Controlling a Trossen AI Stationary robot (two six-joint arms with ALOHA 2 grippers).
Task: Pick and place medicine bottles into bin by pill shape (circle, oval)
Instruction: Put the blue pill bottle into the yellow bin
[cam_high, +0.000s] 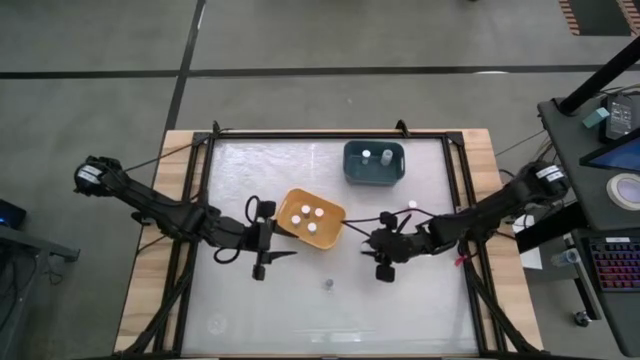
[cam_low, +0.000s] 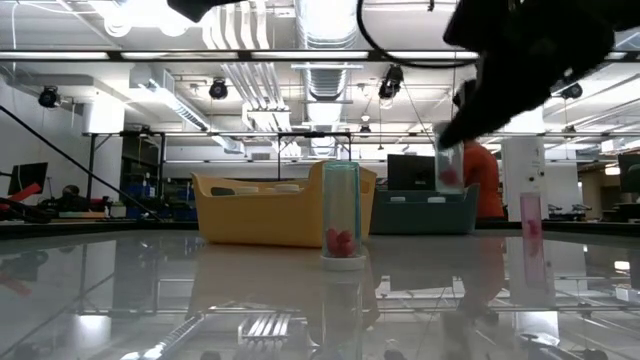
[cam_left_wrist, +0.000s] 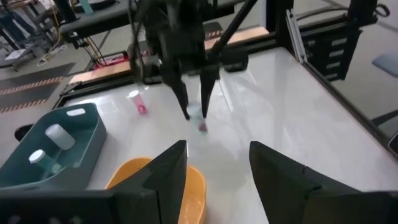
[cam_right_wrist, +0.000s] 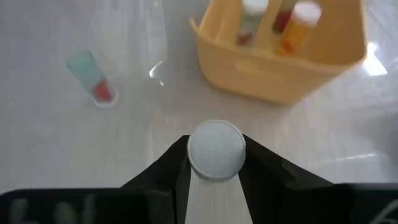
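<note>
Bench (cam_high: 330, 310) seen from above, with two dark arms reaching toward its middle. An orange-yellow tub (cam_high: 312, 220) holding four white-capped bottles is set at the centre; a dark teal tub (cam_high: 374, 163) with two bottles is placed farther back. The right gripper (cam_high: 384, 243), just right of the orange-yellow tub, is clenched on a white-capped bottle (cam_right_wrist: 216, 150). The left gripper (cam_high: 268, 238) is held just left of that tub, jaws released. One bottle (cam_high: 327, 285) is left standing alone nearer the front edge.

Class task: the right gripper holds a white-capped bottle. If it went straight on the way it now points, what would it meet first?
Probably the orange tub ahead of the right gripper; depth is unclear. The teal-capped bottle stands off to one side.
</note>
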